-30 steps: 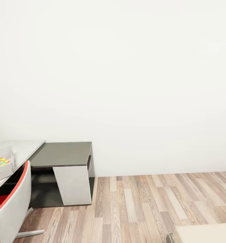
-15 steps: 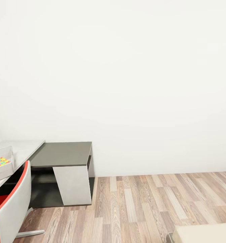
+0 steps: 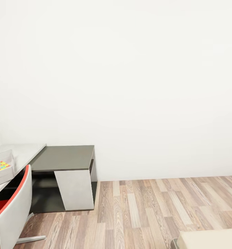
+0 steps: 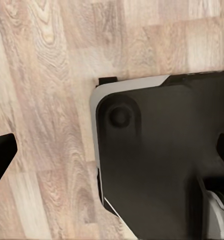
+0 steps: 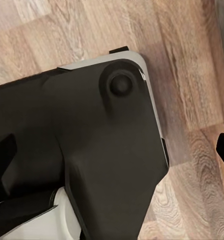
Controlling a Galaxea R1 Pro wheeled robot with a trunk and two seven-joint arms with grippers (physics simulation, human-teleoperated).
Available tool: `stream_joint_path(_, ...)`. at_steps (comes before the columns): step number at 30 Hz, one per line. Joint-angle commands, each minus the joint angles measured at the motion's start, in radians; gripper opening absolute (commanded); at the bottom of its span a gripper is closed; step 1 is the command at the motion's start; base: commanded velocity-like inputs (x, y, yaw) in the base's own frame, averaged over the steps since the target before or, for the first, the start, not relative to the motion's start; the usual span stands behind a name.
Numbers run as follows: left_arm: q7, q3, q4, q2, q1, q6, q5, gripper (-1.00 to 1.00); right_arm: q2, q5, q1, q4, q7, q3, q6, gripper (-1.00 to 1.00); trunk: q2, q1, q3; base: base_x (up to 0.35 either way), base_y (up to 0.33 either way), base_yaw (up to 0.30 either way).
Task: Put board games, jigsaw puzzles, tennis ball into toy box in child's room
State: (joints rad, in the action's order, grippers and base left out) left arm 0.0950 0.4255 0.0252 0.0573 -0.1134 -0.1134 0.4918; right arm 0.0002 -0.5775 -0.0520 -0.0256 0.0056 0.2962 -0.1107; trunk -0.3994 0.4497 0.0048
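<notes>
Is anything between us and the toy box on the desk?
Yes. A red-and-grey chair stands in front of the light grey desk wing, just below the toy box at the head view's left edge.

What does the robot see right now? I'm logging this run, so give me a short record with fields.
table: L-shaped desk at head view's left, dark wing bare
toy box: grey bin on the light wing, cut by the edge
in box: multicoloured puzzle
chair: red and white, in front of the desk
bed: cream corner at lower right
left tool: open, over wood floor
right tool: open, empty
</notes>
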Motion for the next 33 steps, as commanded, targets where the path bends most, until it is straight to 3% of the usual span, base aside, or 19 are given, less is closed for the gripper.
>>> stream_joint_path(1, 0.003, 0.009, -0.001, -0.007, 0.0, -0.002, 0.008, 1.0, 0.0, -0.01, 0.0, 0.002, 0.001, 0.009, -0.003, 1.0, -0.001, 0.0, 0.0, 0.0, 0.0, 0.0)
stream_joint_path(8, 0.003, 0.009, 0.0, -0.035, 0.0, -0.003, 0.008, 1.0, -0.001, -0.01, 0.0, 0.005, 0.001, 0.009, -0.003, 1.0, -0.001, 0.0, 0.0, 0.0, 0.0, 0.0)
stream_joint_path(33, 0.003, 0.005, 0.001, -0.037, 0.0, -0.003, 0.014, 1.0, 0.0, -0.009, 0.0, 0.003, 0.001, 0.011, -0.003, 1.0, -0.001, 0.0, 0.0, 0.0, 0.0, 0.0)
